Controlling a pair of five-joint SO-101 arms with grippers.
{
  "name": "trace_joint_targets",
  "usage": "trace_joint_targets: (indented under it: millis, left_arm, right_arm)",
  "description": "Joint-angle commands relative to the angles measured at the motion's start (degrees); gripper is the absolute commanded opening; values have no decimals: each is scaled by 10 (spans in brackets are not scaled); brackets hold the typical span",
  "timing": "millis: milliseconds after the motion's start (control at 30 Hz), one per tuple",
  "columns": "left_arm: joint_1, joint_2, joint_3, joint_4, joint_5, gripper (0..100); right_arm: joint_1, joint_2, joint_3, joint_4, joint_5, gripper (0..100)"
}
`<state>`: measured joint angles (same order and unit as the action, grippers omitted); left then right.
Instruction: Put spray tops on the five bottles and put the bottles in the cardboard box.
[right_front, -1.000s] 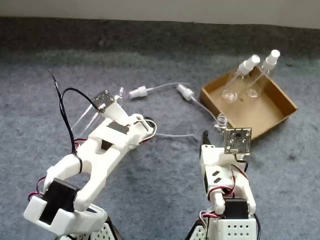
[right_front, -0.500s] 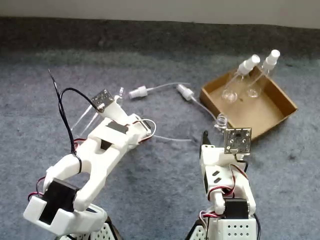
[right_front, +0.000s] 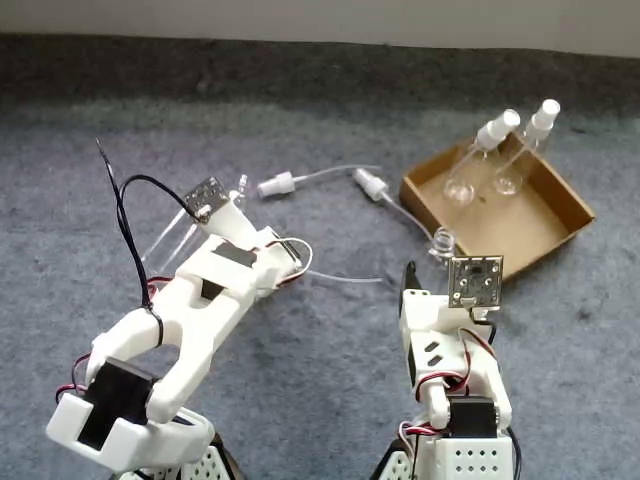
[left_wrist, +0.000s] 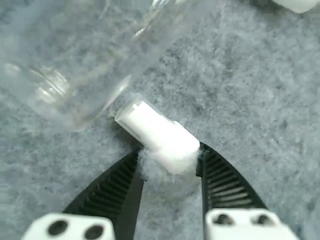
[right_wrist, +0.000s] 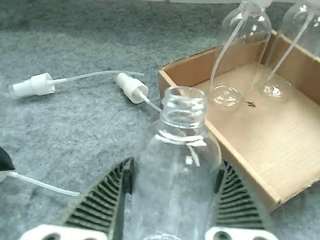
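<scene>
Between right fingers (right_wrist: 102, 200), bottle (right_wrist: 177, 165) points neck toward box (right_wrist: 260, 130)

Robotics lab bench: grey carpeted tabletop (right_front: 340, 130), wired arms (right_front: 200, 310).

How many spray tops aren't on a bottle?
3. One spray top and a second lie on the carpet beside the cardboard box; a third sits in the left gripper. More may hide under the arms.
</scene>
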<state>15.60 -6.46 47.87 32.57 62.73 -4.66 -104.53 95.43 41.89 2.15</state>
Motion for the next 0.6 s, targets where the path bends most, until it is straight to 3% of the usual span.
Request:
trace_joint_targets:
  millis: [0, 433, 567]
  left_arm:
    - [-2, -9, -29, -10, -122, 17]
    - [-7, -9, -29, -5, -483, 18]
    - [-6, -9, -41, 26, -520, 18]
  right_arm:
    - [5, -5, 9, -15, -1, 128]
    - [5, -5, 9, -15, -1, 128]
    - [5, -5, 9, -15, -1, 128]
